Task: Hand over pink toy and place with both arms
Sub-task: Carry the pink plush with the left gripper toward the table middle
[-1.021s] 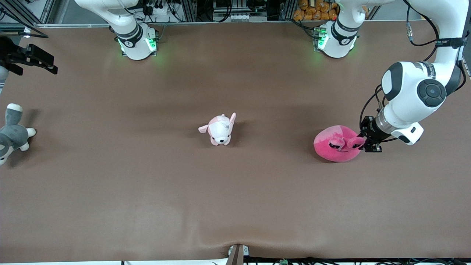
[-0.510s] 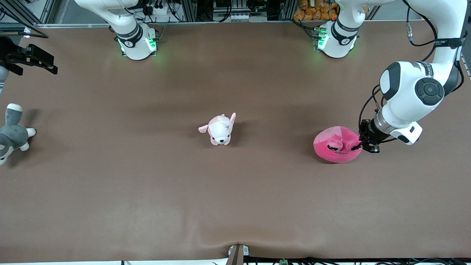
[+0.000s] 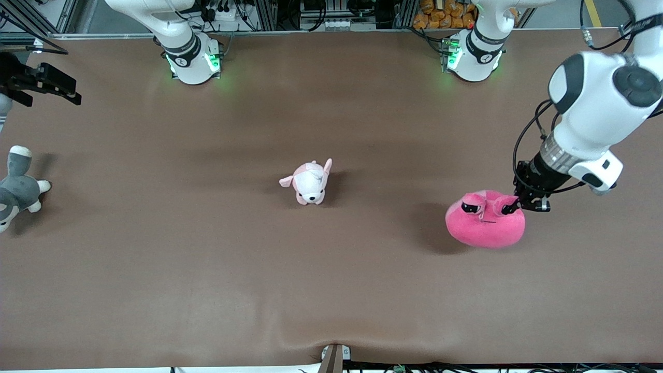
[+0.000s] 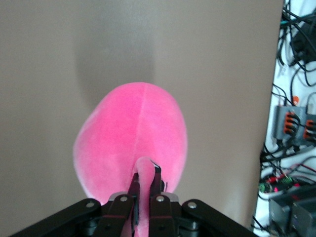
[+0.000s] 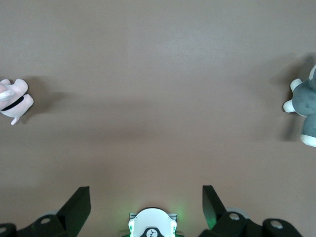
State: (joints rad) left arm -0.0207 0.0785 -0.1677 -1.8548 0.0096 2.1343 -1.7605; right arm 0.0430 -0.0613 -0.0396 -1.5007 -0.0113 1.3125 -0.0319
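Left gripper [image 3: 514, 206] is clamped on one stalk eye of the pink toy [image 3: 486, 224], fingers [image 4: 157, 183] pinching the stalk in the left wrist view, plush body hanging below the grip. Toy is off the table [image 3: 331, 290] at the left arm's end; its shadow sits offset on the cloth, so it reads as lifted, not resting. Right gripper [image 3: 39, 83] waits high over the right arm's end of the table, above the grey-and-white plush animal [image 3: 15, 189]; its fingers [image 5: 79, 202] are spread apart with nothing between them. Key relation: toy and right gripper are well apart, at the two ends of the table, with the pale pink-and-white plush dog [image 3: 310, 182] on the table roughly midway between them. Left arm is the only one near the toy. Judgement: handover step is just starting; the toy needs carrying toward the table's middle, and the right arm has to come in and grab the hanging body or the free eye. Risk: a thin stalk grip could let the toy swing or slip.
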